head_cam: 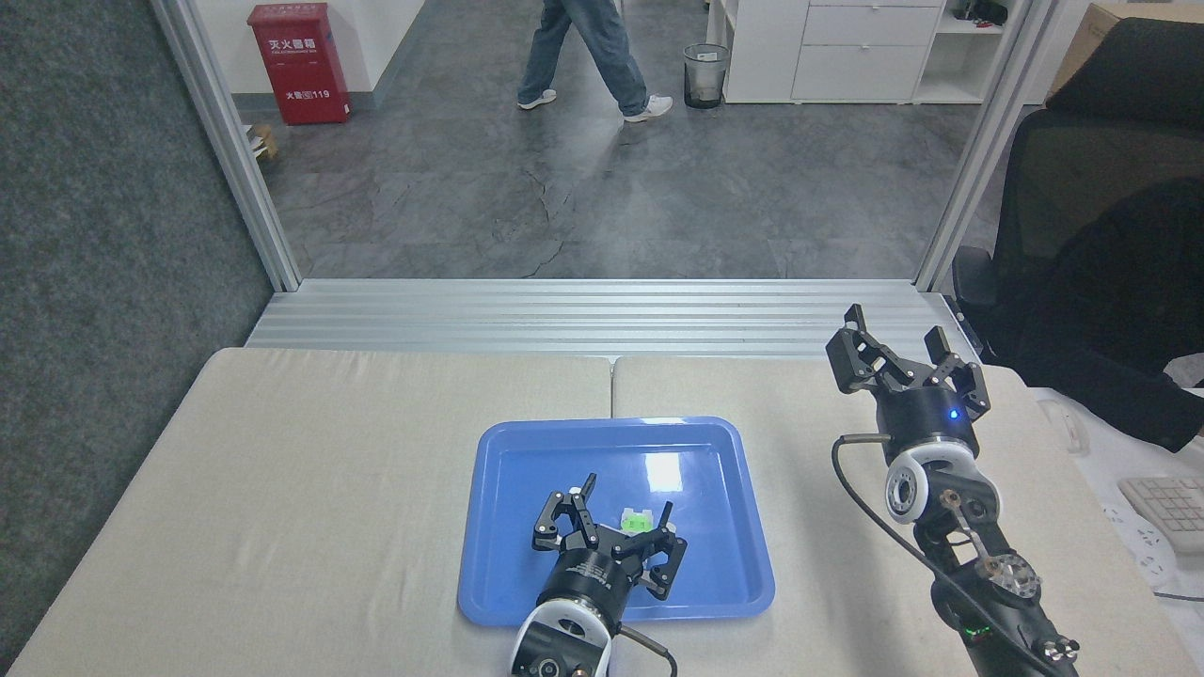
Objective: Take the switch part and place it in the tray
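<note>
The blue tray (734, 564) lies in the middle of the beige table. Inside it rests the switch part (635, 518), of which I see the bright green block and a bit of white body. My left gripper (625, 511) hovers over the tray with its fingers spread wide, open, and the switch part sits between the fingertips, free of them. At the right side of the table my right gripper (898, 350) is raised and open, holding nothing.
Behind the table runs an aluminium sill (602, 315), with frame posts at both back corners. A person's legs (593, 52) cross the floor far behind. A black office chair (1101, 207) and a keyboard (1171, 508) stand at the right.
</note>
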Motion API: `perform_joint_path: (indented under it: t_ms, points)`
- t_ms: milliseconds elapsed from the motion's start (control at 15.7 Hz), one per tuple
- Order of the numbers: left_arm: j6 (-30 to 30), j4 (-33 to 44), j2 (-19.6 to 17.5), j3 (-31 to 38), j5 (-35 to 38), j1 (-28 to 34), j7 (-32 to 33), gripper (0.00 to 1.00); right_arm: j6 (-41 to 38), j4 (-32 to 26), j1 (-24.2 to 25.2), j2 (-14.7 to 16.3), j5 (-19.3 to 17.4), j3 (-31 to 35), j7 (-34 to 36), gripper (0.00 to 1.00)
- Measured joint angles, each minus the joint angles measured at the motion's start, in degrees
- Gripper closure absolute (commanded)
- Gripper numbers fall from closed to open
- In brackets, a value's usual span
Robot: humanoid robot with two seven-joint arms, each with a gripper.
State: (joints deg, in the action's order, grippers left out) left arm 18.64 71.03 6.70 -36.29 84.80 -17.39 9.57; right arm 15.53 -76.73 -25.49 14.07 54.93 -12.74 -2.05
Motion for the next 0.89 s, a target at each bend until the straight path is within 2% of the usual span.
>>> perform_joint_path:
  t_ms: [318,700,891]
  points:
    - [-0.58,2.56,-1.03,3.63,-5.83,-3.12,2.38,0.0,0.0,0.0,0.0,0.0,0.0,0.0,0.0,0.0]
    - [-5.74,2.43,-9.63,10.89,-17.87,-15.03,2.35,0.0,0.0,0.0,0.0,0.0,0.0,0.0,0.0,0.0]
    - [-7.76,1.01,-13.73,14.23,-20.61,-16.96,-4.21,0.0,0.0,0.0,0.0,0.0,0.0,0.0,-0.01,0.0]
